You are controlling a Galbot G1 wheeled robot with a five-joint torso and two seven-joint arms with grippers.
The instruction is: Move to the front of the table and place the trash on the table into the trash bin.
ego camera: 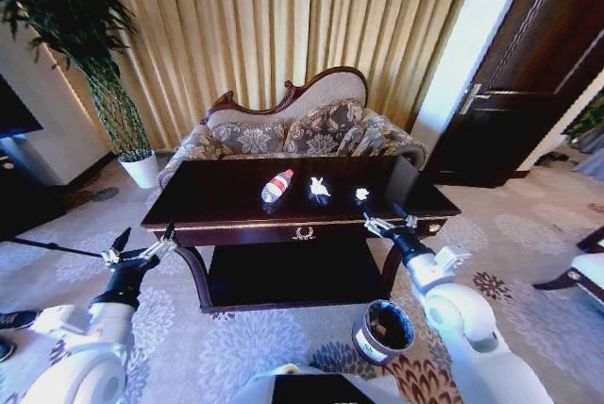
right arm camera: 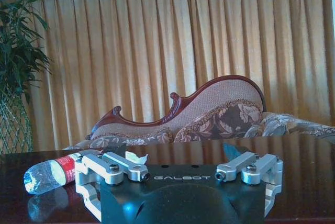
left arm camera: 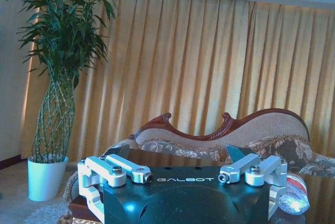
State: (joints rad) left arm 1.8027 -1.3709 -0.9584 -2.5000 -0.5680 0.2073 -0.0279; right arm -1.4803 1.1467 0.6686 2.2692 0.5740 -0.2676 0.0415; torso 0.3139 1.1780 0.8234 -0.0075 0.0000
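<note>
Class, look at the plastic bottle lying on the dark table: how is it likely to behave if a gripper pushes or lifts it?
The bottle lies on its side on the glossy table, so a sideways push would probably roll or slide it. It looks clear and empty, so likely light. Its thin wall looks crinkled, so it may dent under a squeeze.

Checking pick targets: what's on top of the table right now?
On the table: a plastic bottle lying on its side and two paper wads. The right gripper, open, hides part of the front right edge.

White arms, black wrists, silver-linked GALBOT-marked tools.
</note>
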